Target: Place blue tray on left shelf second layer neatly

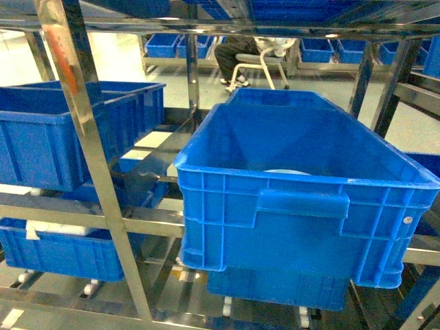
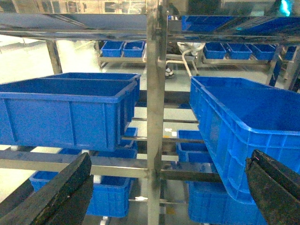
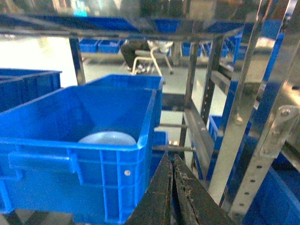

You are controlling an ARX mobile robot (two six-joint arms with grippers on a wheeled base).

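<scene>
The blue tray (image 3: 107, 138) lies inside a deep blue crate (image 3: 79, 117), only its pale rounded top showing over the crate's near wall. The head view shows just a pale sliver of the blue tray (image 1: 287, 171) in that same crate (image 1: 302, 199). The left shelf (image 1: 82, 124) is the shiny steel rack on the left, with posts and rails. My right gripper (image 3: 171, 158) is shut on nothing, just right of the crate's near corner. In front of a shelf post (image 2: 156, 117), my left gripper (image 2: 166, 187) is open wide and empty. Neither gripper shows in the head view.
Blue crates (image 1: 62, 137) fill the left shelf's tier, with more crates (image 1: 62, 251) below. A second crate (image 1: 275, 285) sits under the tray's crate. Steel posts (image 3: 255, 117) stand close on the right. A seated person (image 1: 244, 51) is far behind the rack.
</scene>
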